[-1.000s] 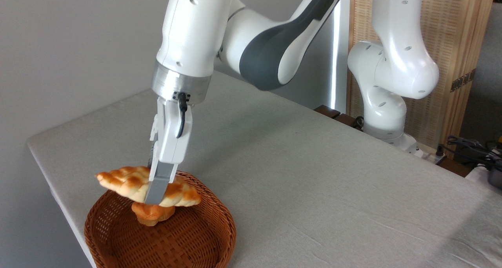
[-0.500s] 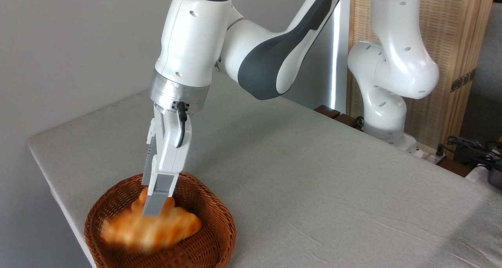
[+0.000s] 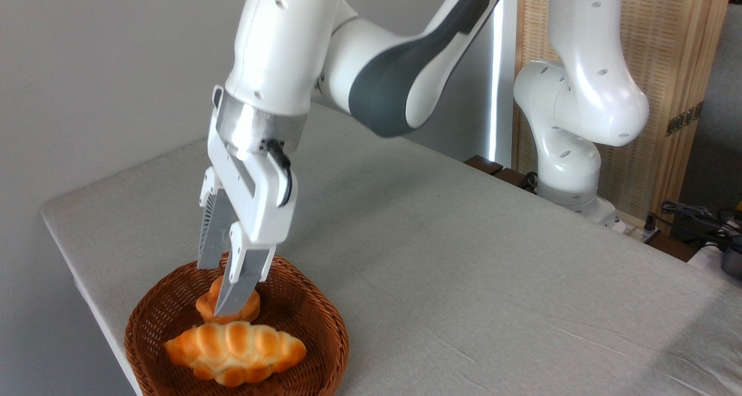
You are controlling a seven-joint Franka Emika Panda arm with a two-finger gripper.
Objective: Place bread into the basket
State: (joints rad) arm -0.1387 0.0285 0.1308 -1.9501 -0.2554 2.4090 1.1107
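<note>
small orange bun (image 3: 232, 303) | grey tablecloth (image 3: 464, 257) | wooden screen (image 3: 672, 65)

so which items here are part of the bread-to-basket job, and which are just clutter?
Job:
- bread, lying in the basket
- basket
- gripper, open, above the basket

Clutter:
- small round bun, in the basket behind the bread
- cables, off the table's far right

The white and grey Panda arm bends down from the upper right, its wrist tilted toward the surface's near left corner, the white two-finger gripper (image 3: 211, 291) pointing down, grey fingers (image 3: 240, 283) parted and empty.
</note>
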